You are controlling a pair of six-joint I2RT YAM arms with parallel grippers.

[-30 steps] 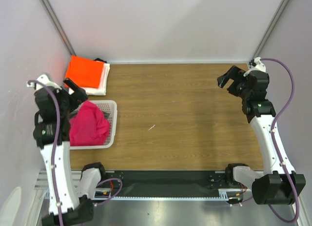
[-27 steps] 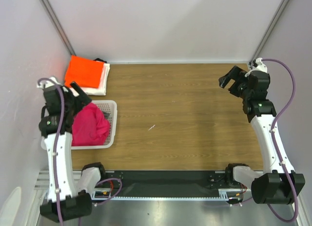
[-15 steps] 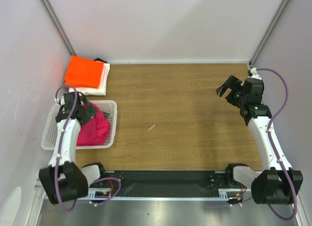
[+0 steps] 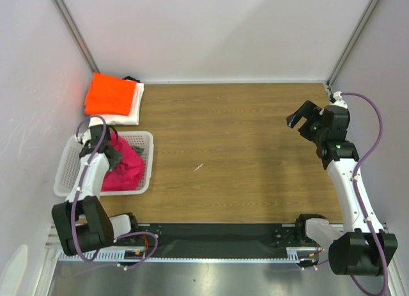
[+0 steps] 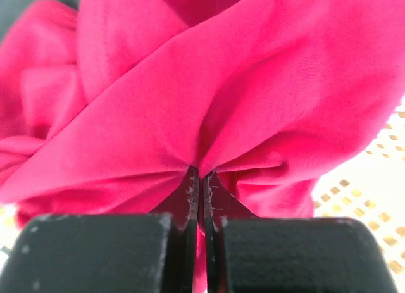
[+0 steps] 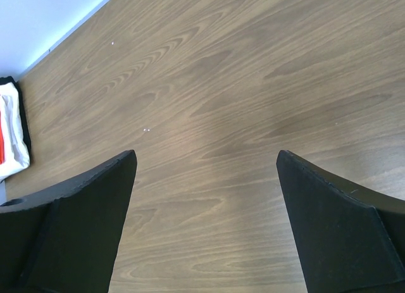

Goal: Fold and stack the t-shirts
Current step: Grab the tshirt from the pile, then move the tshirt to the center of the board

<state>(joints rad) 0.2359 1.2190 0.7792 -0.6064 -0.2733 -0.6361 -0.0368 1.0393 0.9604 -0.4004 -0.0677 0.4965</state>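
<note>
A crumpled magenta-pink t-shirt (image 4: 125, 165) lies in the white lattice basket (image 4: 148, 156) at the left. My left gripper (image 4: 110, 153) is down in the basket, shut on a pinched fold of that pink t-shirt (image 5: 253, 97); its fingertips (image 5: 192, 179) are pressed together on the cloth. A folded orange t-shirt (image 4: 112, 94) rests on a folded white t-shirt (image 4: 130, 112) in the far left corner. My right gripper (image 4: 300, 119) hangs open over bare wood at the right, nothing between its fingers (image 6: 95, 198).
The wooden table (image 4: 243, 149) is walled by white panels behind and at both sides. The right wrist view catches the edge of the white t-shirt (image 6: 12, 138) at its far left. A black rail (image 4: 217, 235) with the arm bases runs along the near edge.
My left arm swung down from above the basket onto the pink t-shirt and its jaws closed on the cloth. The right gripper shifted slightly and stayed open.
</note>
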